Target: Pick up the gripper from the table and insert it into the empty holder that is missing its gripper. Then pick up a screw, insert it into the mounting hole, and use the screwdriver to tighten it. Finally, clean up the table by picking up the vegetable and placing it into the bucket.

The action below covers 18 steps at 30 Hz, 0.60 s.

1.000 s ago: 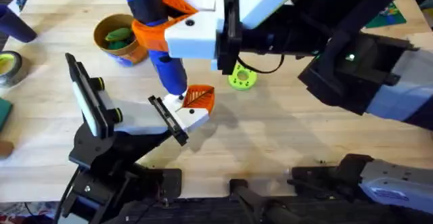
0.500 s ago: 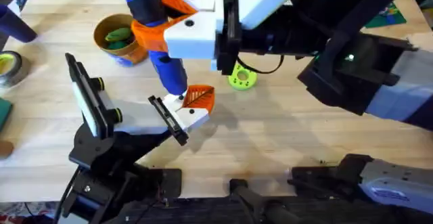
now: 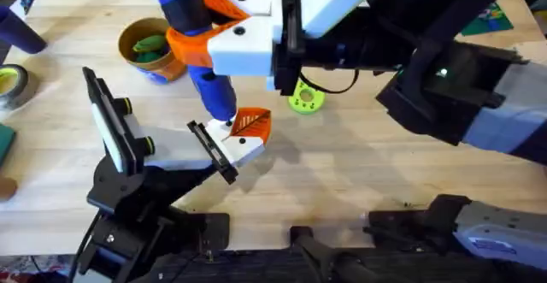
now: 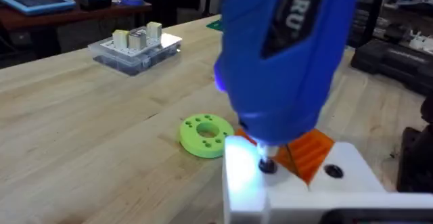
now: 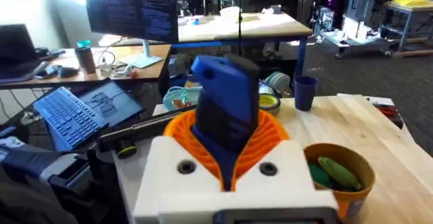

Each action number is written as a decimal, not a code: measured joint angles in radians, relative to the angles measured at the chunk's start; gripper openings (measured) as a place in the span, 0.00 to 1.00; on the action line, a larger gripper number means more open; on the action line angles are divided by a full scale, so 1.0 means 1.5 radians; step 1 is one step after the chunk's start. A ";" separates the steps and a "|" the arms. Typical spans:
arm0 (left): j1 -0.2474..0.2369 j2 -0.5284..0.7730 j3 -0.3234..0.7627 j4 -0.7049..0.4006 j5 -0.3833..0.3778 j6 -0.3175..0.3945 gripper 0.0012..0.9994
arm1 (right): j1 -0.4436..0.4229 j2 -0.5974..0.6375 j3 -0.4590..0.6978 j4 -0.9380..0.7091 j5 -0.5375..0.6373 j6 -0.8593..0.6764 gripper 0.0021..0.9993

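Where the pale wood counter (image 3: 359,180) meets a workshop of desks and monitors, the right hand (image 3: 224,28) clamps the blue screwdriver (image 3: 192,26), tip down on the holder (image 3: 231,150) carrying the orange gripper (image 3: 250,125). Bucket (image 3: 152,50) holds the vegetable (image 3: 150,45). Screw hidden under the tip. Left hand is shut.

A robotics lab: beyond the wooden worktop (image 5: 379,126) stand desks with a monitor (image 5: 132,11), a laptop (image 5: 78,116) and equipment carts.
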<state>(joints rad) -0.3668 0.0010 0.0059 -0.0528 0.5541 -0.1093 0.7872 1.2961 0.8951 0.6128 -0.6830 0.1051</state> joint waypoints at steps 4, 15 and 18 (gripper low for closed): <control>0.000 0.000 0.000 0.000 0.000 0.000 0.01 | 0.000 0.000 0.000 -0.001 0.000 0.000 0.04; 0.000 0.000 0.000 0.000 0.000 0.000 0.01 | 0.000 0.000 0.000 -0.001 -0.002 0.000 0.04; 0.000 0.000 0.000 0.001 0.000 0.000 0.01 | 0.000 0.000 0.000 0.011 -0.006 0.000 0.04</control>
<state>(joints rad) -0.3668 0.0006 0.0059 -0.0516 0.5538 -0.1089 0.7872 1.2967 0.8951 0.6286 -0.6925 0.1050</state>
